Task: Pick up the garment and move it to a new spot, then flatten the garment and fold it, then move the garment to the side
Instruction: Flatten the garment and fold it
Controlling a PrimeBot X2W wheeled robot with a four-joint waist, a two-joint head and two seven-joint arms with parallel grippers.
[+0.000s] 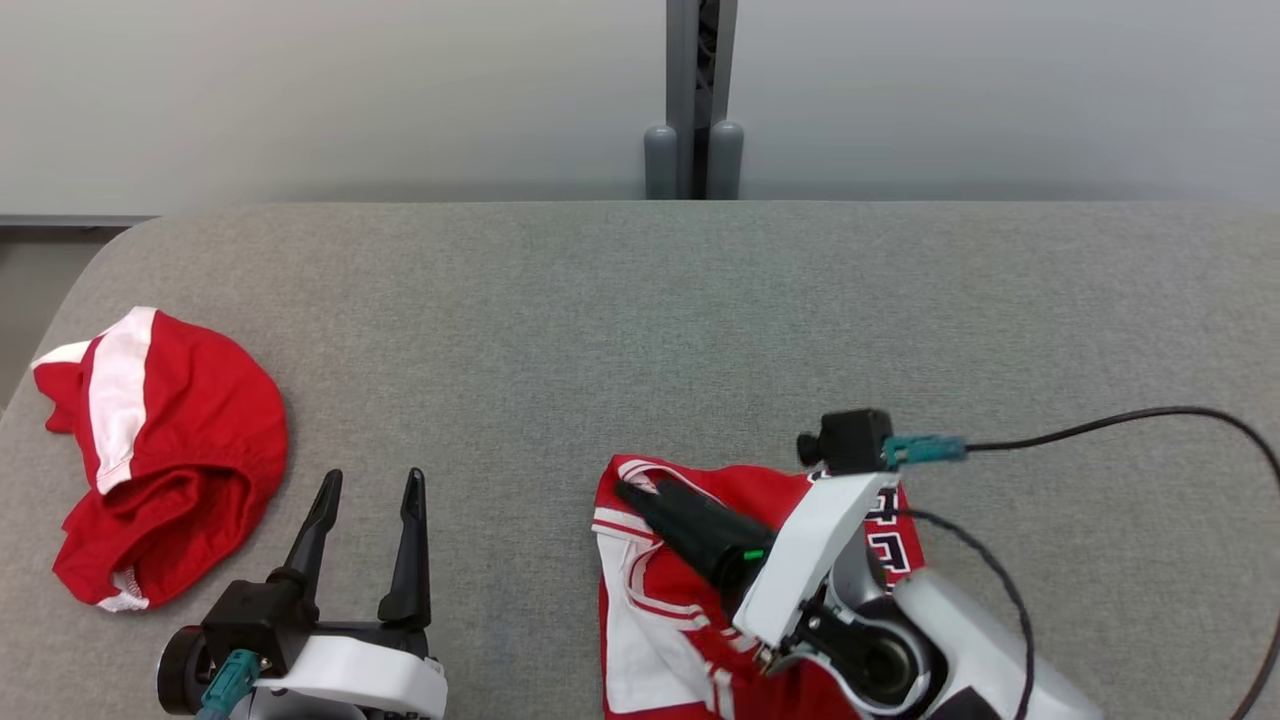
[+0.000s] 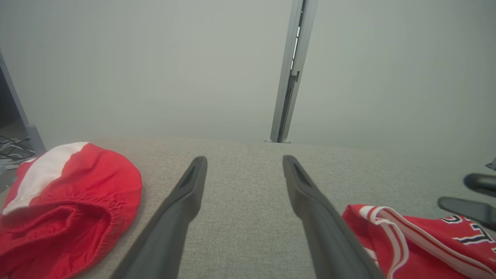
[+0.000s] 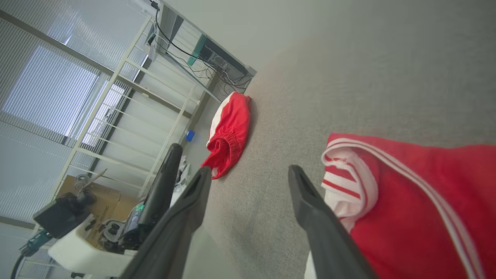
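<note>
A red jersey [image 1: 670,600] with white stripes and dark lettering lies folded at the table's near edge, right of centre; it also shows in the left wrist view [image 2: 418,248] and the right wrist view [image 3: 407,209]. My right gripper [image 1: 640,495] hangs over the jersey's striped left corner, fingers pointing left. Its jaws are open [image 3: 248,170], with bare table between them and the striped sleeve just beside one finger. My left gripper [image 1: 373,478] rests open at the lower left, nothing between its fingers [image 2: 244,159].
Red shorts [image 1: 180,440] with a white stripe lie bunched near the table's left edge. The grey cloth-covered table [image 1: 640,320] stretches back to a wall with a grey post [image 1: 695,100]. A black cable [image 1: 1150,415] loops from my right wrist.
</note>
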